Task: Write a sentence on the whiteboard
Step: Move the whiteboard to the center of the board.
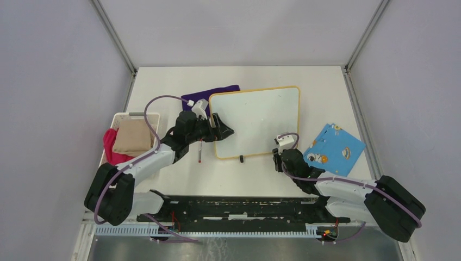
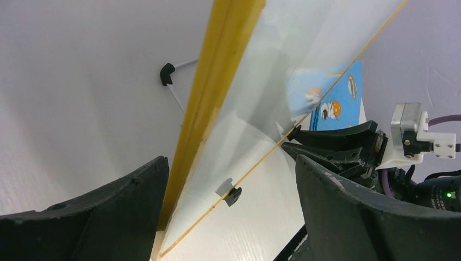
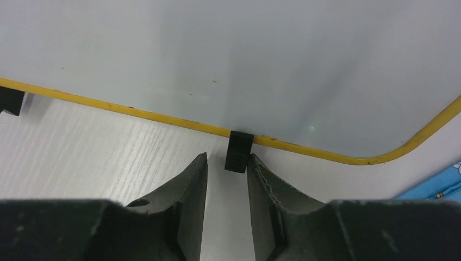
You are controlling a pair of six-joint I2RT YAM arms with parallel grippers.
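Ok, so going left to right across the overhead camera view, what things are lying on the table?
white basket holding a folded beige cloth → marker → whiteboard → blue patterned cloth. I left out the purple cloth, since it overlaps the marker and the board across the view.

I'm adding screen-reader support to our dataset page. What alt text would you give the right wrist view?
The right pincer, slightly parted, points at a small black foot on the yellow frame of the whiteboard. The glossy white board fills the upper view with no writing visible; pale table lies below, and a corner of blue patterned cloth shows at lower right.
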